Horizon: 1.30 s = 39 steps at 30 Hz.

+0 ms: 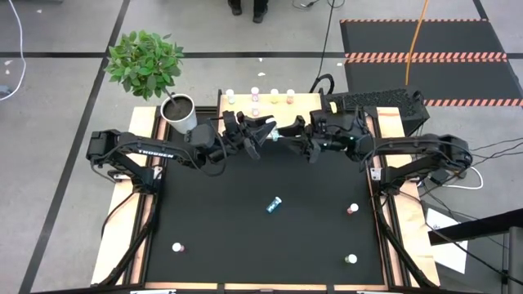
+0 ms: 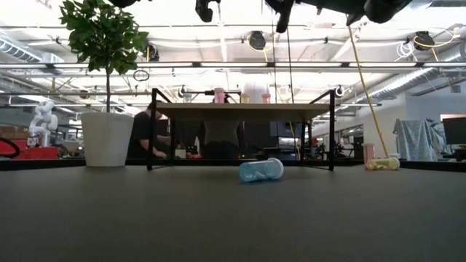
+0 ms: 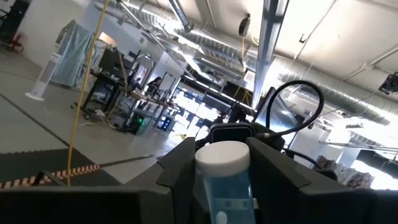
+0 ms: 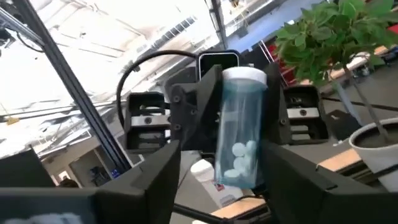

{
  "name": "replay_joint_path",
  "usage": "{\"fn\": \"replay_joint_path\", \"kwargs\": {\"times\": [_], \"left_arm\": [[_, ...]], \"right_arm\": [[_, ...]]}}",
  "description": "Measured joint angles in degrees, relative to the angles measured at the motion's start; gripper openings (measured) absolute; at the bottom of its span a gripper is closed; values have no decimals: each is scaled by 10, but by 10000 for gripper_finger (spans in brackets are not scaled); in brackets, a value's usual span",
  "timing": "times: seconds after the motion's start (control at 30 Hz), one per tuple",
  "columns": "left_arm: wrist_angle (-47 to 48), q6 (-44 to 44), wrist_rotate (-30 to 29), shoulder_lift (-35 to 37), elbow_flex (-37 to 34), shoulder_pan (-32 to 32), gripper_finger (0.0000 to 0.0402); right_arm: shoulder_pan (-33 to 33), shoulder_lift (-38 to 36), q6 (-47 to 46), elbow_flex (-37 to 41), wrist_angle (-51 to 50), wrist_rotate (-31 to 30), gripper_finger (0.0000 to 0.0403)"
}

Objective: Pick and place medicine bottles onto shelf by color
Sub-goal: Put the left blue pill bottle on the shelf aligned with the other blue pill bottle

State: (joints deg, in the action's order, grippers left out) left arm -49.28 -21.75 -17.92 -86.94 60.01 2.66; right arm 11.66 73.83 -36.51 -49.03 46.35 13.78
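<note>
Where the black desk comes nearest the front edge, two medicine bottles stand upright and well apart: one toward the left, body colour unclear, and a pale green one toward the right. A pink bottle stands a little farther back on the right. A teal-blue bottle lies on its side near the desk's centre. Beyond it, both arms meet above the desk, just in front of the shelf. The left end effector clamps a second teal-blue bottle, white cap up, with white pills visible inside. The right end effector faces it, its fingers spread to either side of that bottle, wider than the bottle, with a gap showing on one side. On the shelf top stands a row of small bottles, pink and yellow. The white plant pot sits beside the shelf's left end.
</note>
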Motion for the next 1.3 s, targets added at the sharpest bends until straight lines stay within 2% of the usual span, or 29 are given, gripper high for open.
{"fn": "replay_joint_path", "kwargs": {"times": [0.43, 0.8, 0.97, 1.03, 1.13, 1.3], "left_arm": [[-4, 0, -1, 0, 0, 0, 140], [-5, 1, -2, -1, -1, 0, 140], [-1, 11, 2, -1, -1, 0, 141], [9, 15, 28, 2, 0, 1, 147], [113, 35, 53, 21, 17, 0, 172], [392, 112, 93, 53, 97, 0, 239]], "right_arm": [[1, 21, -3, -11, 1, -2, 192], [7, 21, -14, -11, -17, 0, 102], [8, 18, 15, -11, -27, 1, 95], [8, 11, 38, -10, -40, 2, 98], [8, -9, 83, -10, -91, 2, 101], [10, -48, 172, -10, -190, -2, 98]]}}
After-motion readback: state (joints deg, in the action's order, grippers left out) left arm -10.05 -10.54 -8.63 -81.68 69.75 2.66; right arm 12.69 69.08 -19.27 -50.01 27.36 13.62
